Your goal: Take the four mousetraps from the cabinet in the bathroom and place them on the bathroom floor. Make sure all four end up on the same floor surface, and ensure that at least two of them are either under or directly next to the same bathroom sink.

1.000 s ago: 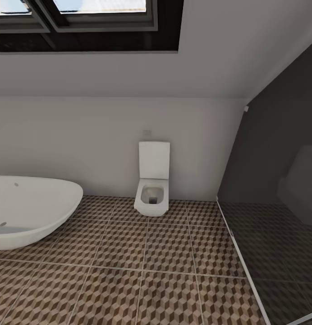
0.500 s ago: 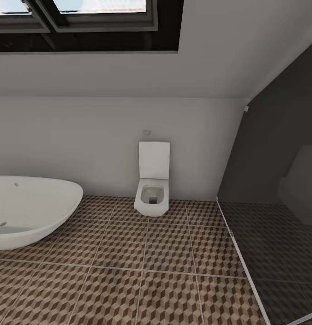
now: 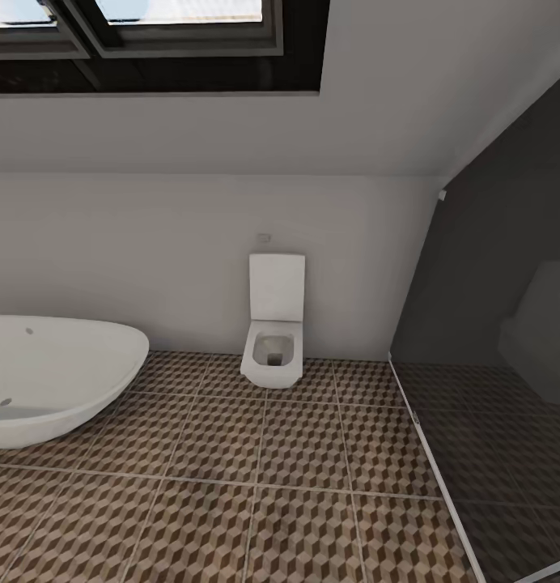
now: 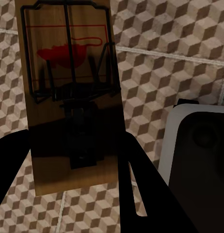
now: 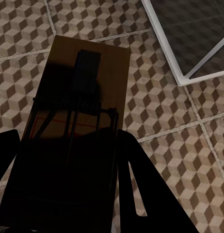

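A tan wooden mousetrap [image 4: 68,73] with a dark wire frame and a red spot hangs over the cube-patterned bathroom floor [image 4: 165,73], and my left gripper [image 4: 73,165] is shut on its near end. A second mousetrap [image 5: 92,82], in shadow, sits in my right gripper [image 5: 68,184], which is shut on it above the same tiles [image 5: 165,107]. In the head view the bathroom floor [image 3: 272,453] spreads out ahead. The cabinet and the sink are out of view.
A white oval bathtub [image 3: 53,372] stands at the left and a square white toilet [image 3: 273,332] against the far wall. A dark glass shower screen [image 3: 490,364] closes the right side, its frame corner [image 5: 189,53] near my right gripper. A dark white-rimmed panel [image 4: 199,155] lies beside my left gripper.
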Robot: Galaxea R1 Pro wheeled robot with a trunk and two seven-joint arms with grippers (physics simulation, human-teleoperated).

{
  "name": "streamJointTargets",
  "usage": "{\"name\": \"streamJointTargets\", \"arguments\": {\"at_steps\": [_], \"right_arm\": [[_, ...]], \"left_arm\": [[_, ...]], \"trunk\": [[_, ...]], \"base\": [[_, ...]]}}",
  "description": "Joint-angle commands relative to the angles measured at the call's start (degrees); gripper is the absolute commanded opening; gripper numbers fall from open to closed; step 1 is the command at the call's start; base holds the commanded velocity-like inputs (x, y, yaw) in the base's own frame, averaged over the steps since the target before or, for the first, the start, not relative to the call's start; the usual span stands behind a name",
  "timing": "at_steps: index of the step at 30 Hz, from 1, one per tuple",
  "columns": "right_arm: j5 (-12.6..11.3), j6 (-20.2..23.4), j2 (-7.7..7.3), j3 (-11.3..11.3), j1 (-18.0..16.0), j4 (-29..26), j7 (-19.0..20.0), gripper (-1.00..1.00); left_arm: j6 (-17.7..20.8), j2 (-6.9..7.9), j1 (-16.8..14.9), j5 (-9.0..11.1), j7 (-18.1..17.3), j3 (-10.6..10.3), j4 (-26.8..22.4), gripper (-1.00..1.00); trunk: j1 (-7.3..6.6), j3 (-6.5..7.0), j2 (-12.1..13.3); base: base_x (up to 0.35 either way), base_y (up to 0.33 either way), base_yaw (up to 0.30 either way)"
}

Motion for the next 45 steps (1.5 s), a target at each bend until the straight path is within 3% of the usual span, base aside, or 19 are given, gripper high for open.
{"name": "streamJointTargets", "arguments": {"at_steps": [1, 45], "right_arm": [[-0.13, -0.09, -0.01, 0.5, -0.03, -0.03, -0.49, -1.0], [-0.13, -0.09, -0.01, 0.5, -0.03, -0.01, -0.49, -1.0]], "left_arm": [[-0.18, -0.03, -0.07, -0.12, 0.34, -0.4, 0.14, -1.0], [-0.19, -0.03, -0.07, -0.12, 0.34, -0.4, 0.14, -1.0]], "trunk": [[0.03, -0.11, -0.11], [0.03, -0.11, -0.11]], "base": [[0.0, 0.0, 0.0], [0.0, 0.0, 0.0]]}}
